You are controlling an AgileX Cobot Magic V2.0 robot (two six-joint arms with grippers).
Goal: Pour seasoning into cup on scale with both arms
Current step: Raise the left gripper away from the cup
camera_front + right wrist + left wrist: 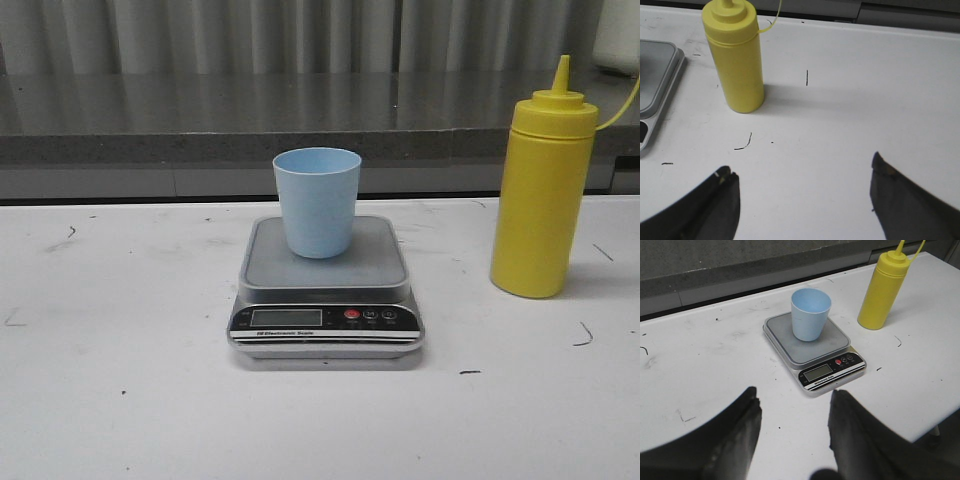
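Observation:
The light blue cup stands upright on the steel platform of the silver-grey scale at the table's middle. The tall yellow seasoning bottle stands upright to the right of the scale, cap on. In the left wrist view the cup, scale and bottle lie ahead of my left gripper, which is open and empty above the table. In the right wrist view my right gripper is open and empty, with the bottle ahead of it. Neither gripper shows in the front view.
A grey ledge and wall run along the table's far edge. The white table bears small black marks. The table's back right corner shows in the left wrist view.

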